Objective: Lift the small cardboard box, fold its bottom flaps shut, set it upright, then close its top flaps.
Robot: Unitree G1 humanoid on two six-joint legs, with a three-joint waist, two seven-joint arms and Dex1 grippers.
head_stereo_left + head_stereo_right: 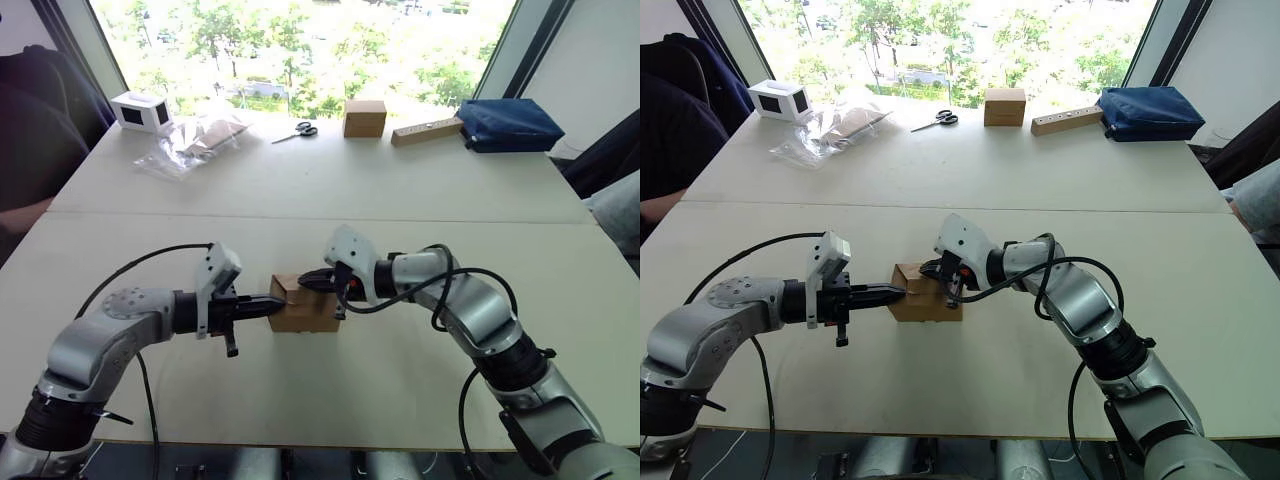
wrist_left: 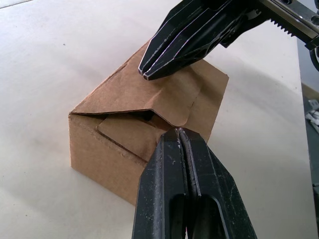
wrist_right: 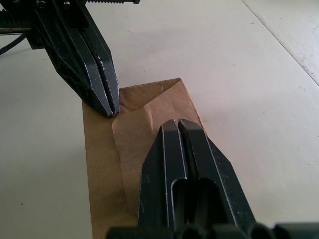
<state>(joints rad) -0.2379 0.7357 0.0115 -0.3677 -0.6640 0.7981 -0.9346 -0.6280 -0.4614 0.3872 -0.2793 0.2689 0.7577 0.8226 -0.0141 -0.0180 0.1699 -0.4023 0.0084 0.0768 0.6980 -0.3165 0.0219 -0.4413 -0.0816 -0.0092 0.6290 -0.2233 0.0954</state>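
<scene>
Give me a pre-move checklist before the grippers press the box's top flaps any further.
1. Small cardboard box resting on the table: ok.
2. Left gripper shut, tip at the box's upper edge: ok.
3. Right gripper shut, tip over the top flaps: ok.
4. Top flaps flat and closed: not ok; a gap shows under the raised outer flap at the left gripper's side.
5. Bottom flaps shut: cannot tell; they are under the box.
6. Table around the box free of other things: ok; the scissors and the cardboard cube lie at the far edge.
</scene>
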